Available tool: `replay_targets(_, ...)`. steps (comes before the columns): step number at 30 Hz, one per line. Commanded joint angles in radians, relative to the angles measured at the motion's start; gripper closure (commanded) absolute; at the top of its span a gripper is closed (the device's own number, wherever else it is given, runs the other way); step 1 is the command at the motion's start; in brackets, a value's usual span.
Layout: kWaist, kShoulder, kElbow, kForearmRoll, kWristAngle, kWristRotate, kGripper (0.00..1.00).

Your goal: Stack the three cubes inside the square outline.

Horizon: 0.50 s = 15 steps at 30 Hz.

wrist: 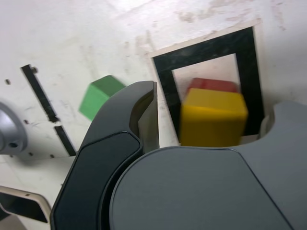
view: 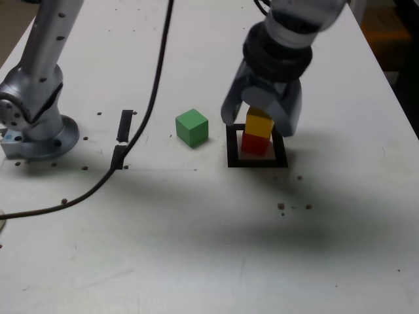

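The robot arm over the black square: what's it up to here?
The arm's gripper is open around the yellow cube, with a gap between cube and jaws in the wrist view, so it does not appear to be gripping it. The yellow cube sits on the red cube, inside the square outline. The green cube lies on the table outside it, to the exterior view's left, so two of the three cubes are stacked.
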<state>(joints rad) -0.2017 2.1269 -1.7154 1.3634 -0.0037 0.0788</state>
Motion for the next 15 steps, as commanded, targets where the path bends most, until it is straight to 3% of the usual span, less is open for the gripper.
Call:
replay_targets(1, -0.002, -0.107, 0.049, -0.003, 0.0, -0.008, 0.0)
replay_targets(6, 0.005, -0.26, 0.162, -0.001, -0.007, -0.05, 0.0)
replay_targets(12, 0.025, -0.345, 0.253, 0.053, -0.01, -0.171, 0.0)
replay_targets(15, 0.044, -0.406, 0.32, 0.042, -0.024, -0.248, 0.0)
